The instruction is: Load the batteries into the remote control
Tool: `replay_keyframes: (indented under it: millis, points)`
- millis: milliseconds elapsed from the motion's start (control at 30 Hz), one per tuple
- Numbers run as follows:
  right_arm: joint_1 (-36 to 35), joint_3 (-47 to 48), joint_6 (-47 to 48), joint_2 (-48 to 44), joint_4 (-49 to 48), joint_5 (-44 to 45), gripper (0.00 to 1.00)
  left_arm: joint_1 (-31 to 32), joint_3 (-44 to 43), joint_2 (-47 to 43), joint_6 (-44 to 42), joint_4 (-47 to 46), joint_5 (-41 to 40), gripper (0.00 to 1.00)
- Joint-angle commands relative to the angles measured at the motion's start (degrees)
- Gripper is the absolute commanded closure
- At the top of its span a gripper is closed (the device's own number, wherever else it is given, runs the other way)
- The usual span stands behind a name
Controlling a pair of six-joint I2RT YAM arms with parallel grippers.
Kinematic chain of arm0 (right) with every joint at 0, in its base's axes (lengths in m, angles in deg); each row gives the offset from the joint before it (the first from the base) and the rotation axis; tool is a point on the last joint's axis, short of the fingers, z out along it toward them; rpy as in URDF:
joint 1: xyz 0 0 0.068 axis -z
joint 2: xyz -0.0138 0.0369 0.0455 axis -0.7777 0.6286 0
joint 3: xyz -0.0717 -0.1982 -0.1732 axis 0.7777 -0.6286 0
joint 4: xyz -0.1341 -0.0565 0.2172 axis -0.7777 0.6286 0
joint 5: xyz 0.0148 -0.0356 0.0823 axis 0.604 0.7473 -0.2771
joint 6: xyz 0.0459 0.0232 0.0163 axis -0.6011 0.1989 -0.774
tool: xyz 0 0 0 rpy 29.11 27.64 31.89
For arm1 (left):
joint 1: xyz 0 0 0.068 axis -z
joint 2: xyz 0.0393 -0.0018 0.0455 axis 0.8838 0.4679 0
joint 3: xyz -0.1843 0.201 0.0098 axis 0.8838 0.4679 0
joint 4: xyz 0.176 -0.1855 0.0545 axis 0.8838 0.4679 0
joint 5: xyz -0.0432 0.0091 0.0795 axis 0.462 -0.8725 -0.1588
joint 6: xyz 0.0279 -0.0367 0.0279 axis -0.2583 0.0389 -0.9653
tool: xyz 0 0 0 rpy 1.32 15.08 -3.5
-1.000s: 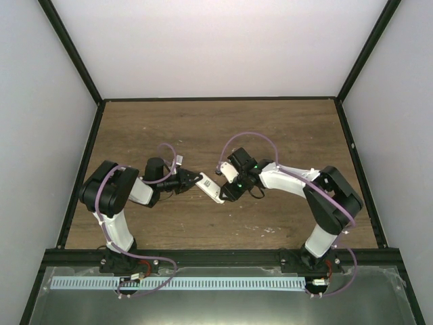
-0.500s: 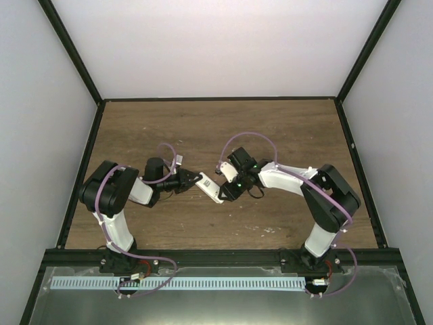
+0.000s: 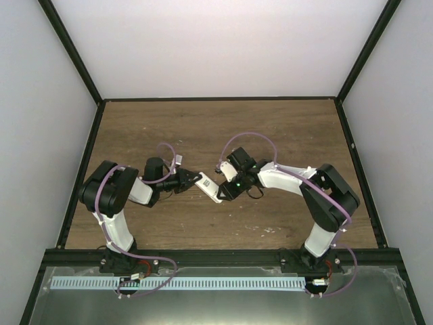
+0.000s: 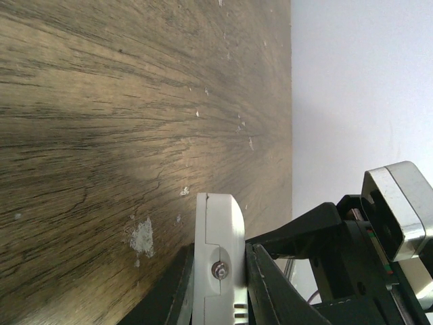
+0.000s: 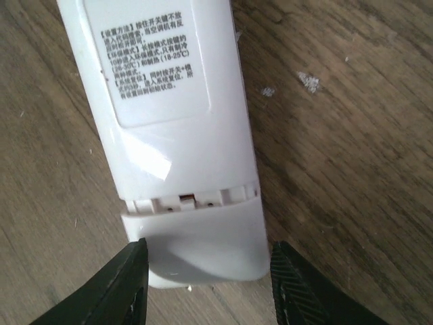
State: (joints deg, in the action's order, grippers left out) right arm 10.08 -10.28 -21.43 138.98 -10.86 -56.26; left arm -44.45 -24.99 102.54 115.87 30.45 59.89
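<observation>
The white remote control [image 3: 210,188] is held just above the wooden table, back side up, between the two arms. My left gripper [image 3: 195,181] is shut on one end of it, and in the left wrist view its fingers [image 4: 256,267] press both faces of the remote [image 4: 218,237]. My right gripper [image 5: 208,261] is open, one finger on each side of the remote's other end. That end piece [image 5: 196,240] meets the labelled body [image 5: 155,68] at a seam with small tabs. A narrow gap shows beside the right finger. The batteries are out of view.
The brown wooden table [image 3: 270,128] is ringed by a black frame and white walls. Purple cables loop over both wrists. A metal trough with a white slotted strip [image 3: 176,283] runs along the near edge behind the arm bases.
The right gripper's fingers have drawn slightly closer together round the remote's end. The left gripper and the remote have stayed where they were.
</observation>
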Motion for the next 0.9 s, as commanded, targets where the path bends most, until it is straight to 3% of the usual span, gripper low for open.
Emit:
replay_keyframes:
  millis: [0, 300, 867]
  points:
    - [-1.17, 1.71, -2.62, 2.22, -1.23, 0.39, 0.57, -0.07, -0.10, -0.40, -1.11, 1.25, -3.38, 1.00]
    - [-1.57, 1.62, -5.72, 2.51, -1.22, 0.58, 0.58, -0.07, -0.10, -0.77, -0.93, 1.17, -3.91, 1.00]
    - [-0.31, 0.56, 1.04, 2.77, -2.70, 3.99, 0.63, -0.07, 0.35, -0.95, -1.20, 0.95, -3.03, 1.00]
